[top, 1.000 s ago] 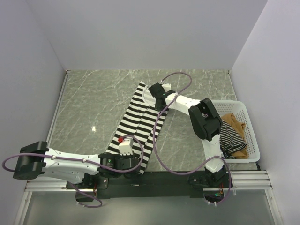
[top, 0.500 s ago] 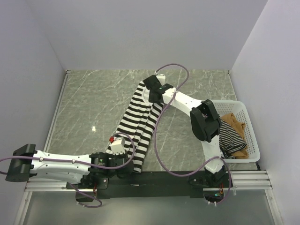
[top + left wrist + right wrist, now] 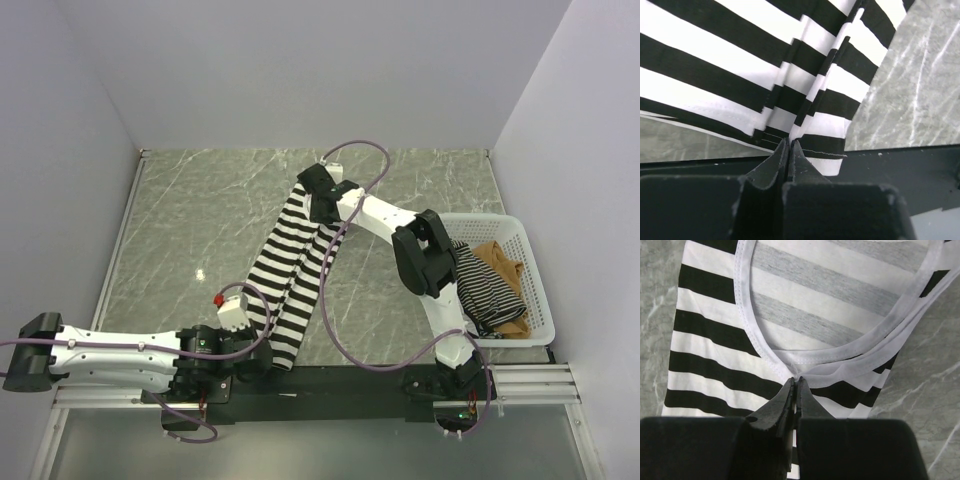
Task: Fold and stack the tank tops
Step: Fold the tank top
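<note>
A wide-striped black-and-white tank top (image 3: 285,260) is stretched in a long band across the marble table, running from the far middle down to the near edge. My right gripper (image 3: 322,212) is shut on its far end, pinching the white-trimmed neckline (image 3: 795,381). At the near end my left gripper (image 3: 265,352) is shut on the gathered hem (image 3: 789,142), just over the black base rail. The striped cloth (image 3: 740,60) fans out from the left jaws, and the neckline trim (image 3: 747,315) curves above the right jaws. A thin-striped tank top (image 3: 487,292) and a tan tank top (image 3: 500,260) lie in the basket.
The white lattice basket (image 3: 480,219) stands at the table's right side beside the right arm's elbow (image 3: 425,255). A purple cable (image 3: 335,300) loops over the table next to the stretched top. The black base rail (image 3: 350,380) lines the near edge. Walls close in the left, back and right.
Both arms have swung left with the wide-striped top held between them. Its near end has slid left along the rail, and its far end has shifted slightly left and farther back.
</note>
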Motion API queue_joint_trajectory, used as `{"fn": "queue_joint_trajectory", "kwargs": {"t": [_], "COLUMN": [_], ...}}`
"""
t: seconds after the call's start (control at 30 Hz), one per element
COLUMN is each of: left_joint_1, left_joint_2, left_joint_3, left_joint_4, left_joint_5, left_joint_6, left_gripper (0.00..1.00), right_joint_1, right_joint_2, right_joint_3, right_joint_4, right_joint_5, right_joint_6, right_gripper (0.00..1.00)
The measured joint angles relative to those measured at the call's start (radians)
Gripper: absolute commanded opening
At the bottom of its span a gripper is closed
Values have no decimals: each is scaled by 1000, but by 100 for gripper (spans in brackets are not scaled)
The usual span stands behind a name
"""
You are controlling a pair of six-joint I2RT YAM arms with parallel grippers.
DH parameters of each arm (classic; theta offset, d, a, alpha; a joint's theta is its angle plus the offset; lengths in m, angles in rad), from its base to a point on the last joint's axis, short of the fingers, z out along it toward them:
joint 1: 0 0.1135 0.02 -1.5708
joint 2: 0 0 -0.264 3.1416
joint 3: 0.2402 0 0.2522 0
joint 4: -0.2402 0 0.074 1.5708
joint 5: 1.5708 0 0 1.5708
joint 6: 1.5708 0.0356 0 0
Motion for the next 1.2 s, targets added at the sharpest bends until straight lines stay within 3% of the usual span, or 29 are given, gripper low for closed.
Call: {"fn": "queue_joint_trajectory", "kwargs": {"t": [0.5,0.57,0.6,0.67,0.7,0.8,0.97,1.2], "left_joint_1": [0,0,0,0,0,0,0,1], "left_joint_2": [-21,-27,-29,-31,-30,-24,6,72], "left_joint_3": [-9,-9,-9,-9,-9,-9,20,155], "left_joint_4": [-92,-102,-107,-114,-117,-133,-166,-177], "left_joint_5": [-31,-35,-38,-42,-43,-47,-63,-139], "left_joint_6": [-93,-107,-117,-130,-133,-146,-148,-99], "left_gripper": [2,4,15,26,30,39,34,25], "right_joint_1": [2,2,2,2,2,1,1,-6], "right_joint_2": [14,14,14,14,14,14,0,-107], "right_joint_3": [1,1,1,1,1,0,-20,-152], "right_joint_4": [34,37,40,47,51,79,114,121], "right_joint_5": [-31,-33,-34,-37,-37,-40,-39,-22], "right_joint_6": [2,2,2,3,-1,-10,-20,2], "right_gripper": [1,6,17,29,39,52,54,49]}}
